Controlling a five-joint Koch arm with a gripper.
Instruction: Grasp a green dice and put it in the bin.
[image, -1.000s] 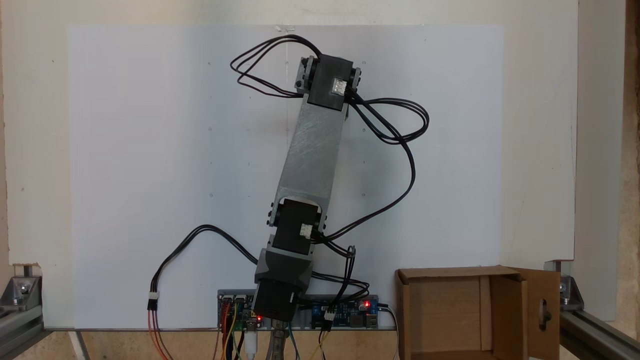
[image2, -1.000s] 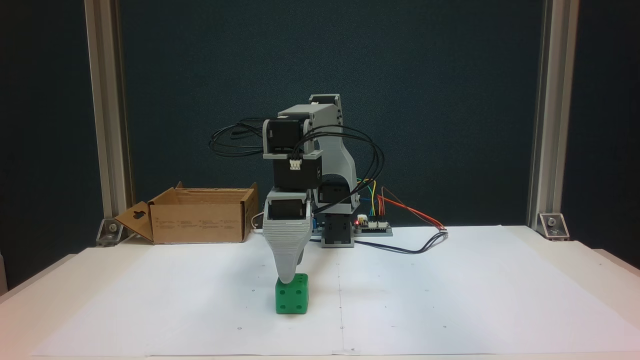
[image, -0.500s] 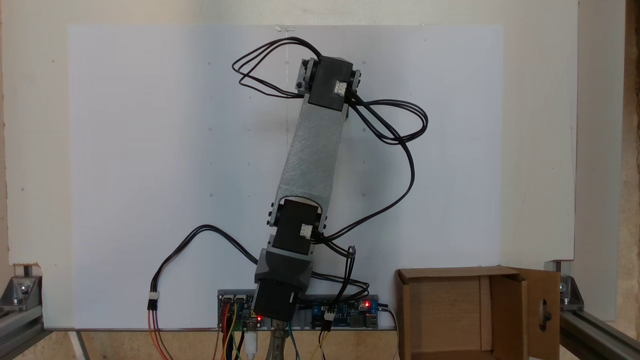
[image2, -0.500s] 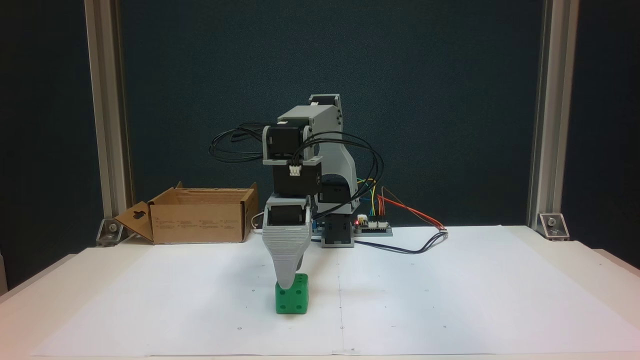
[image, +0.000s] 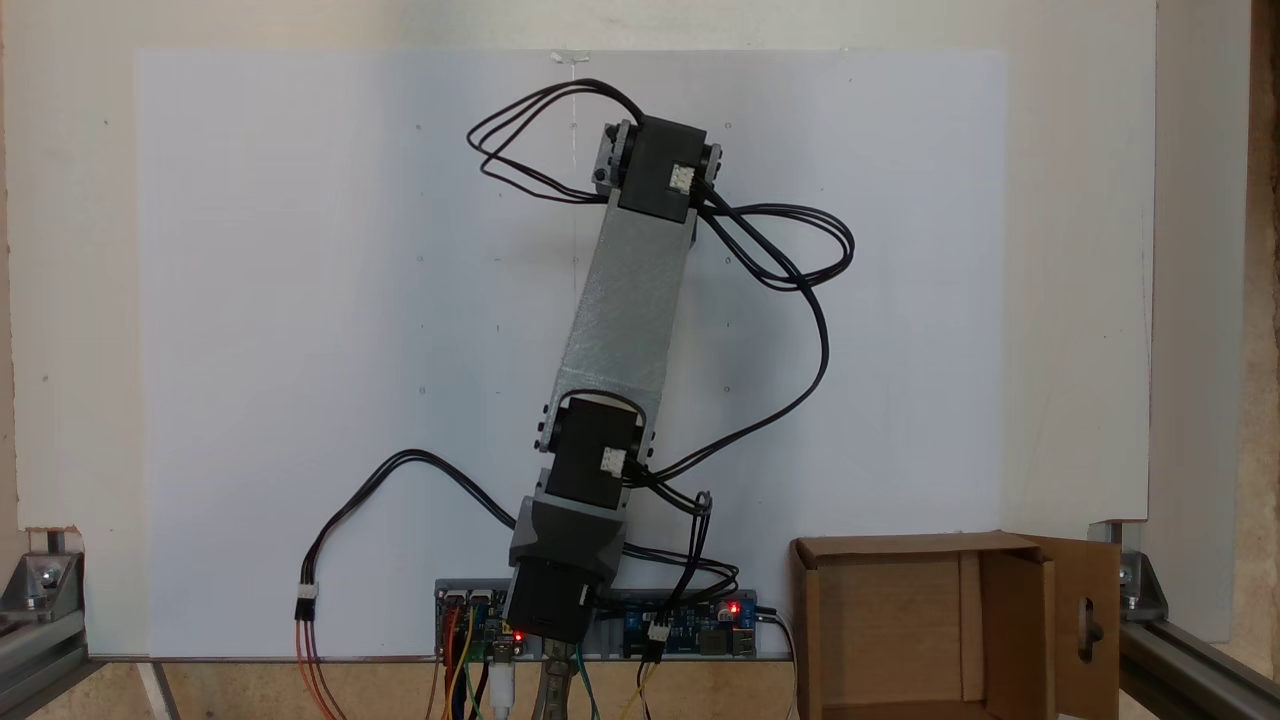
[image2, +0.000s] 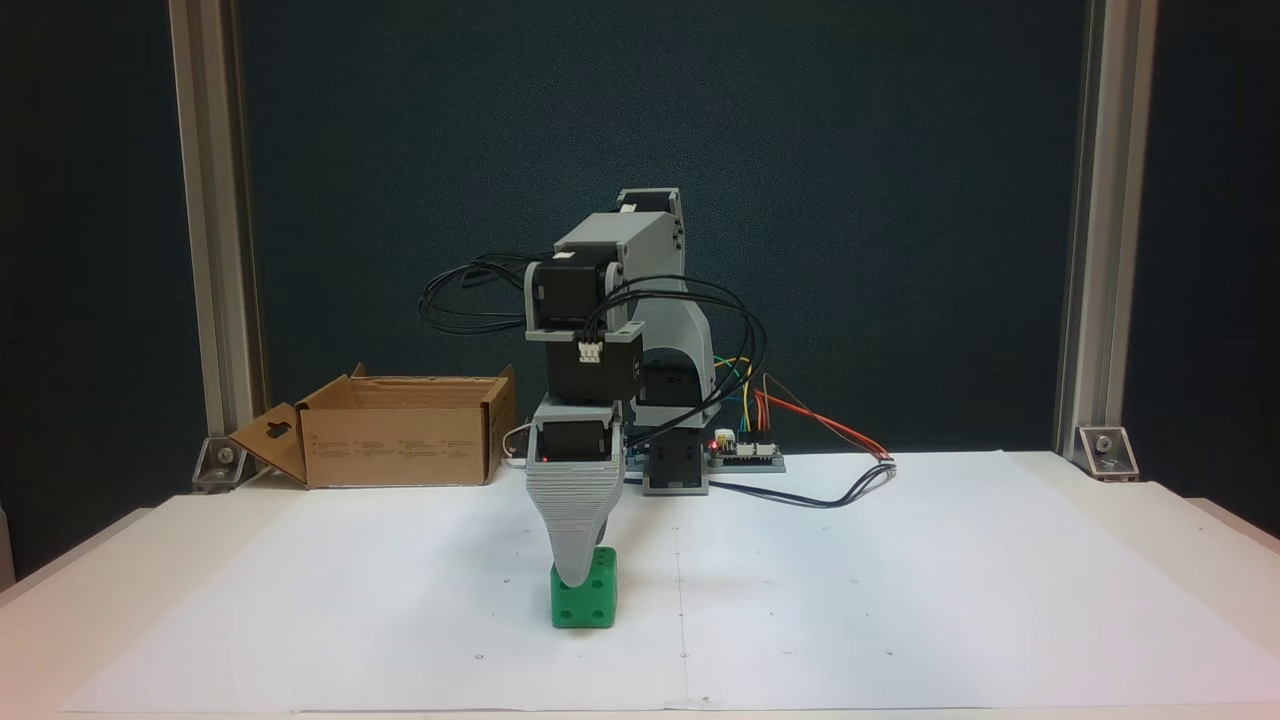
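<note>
At the front of the white paper sheet (image2: 900, 620), in the fixed view that faces the arm, the green dice (image2: 585, 603) is seen resting flat on the sheet, slightly left of the middle crease. Directly above it the gripper (image2: 574, 572) is pointed straight down, its grey tip overlapping the upper left part of the cube. Only one tapered jaw is presented to this camera, the other being hidden behind it, so whether the jaws are parted or pressed on the cube cannot be told. A cube has no long axis, so any pair of opposite faces should serve.

Bare paper lies on every side of the dice, and no edge is close, so room for a lift is judged ample. Farther back stands the arm's base with its circuit boards (image2: 745, 455) and looping cables (image: 800, 250). Farthest, at the rear left in this view, well apart from the dice, the bin (image2: 400, 440) (image: 905, 620) sits open-topped; the carry is judged to run back and leftward, over its near wall.
</note>
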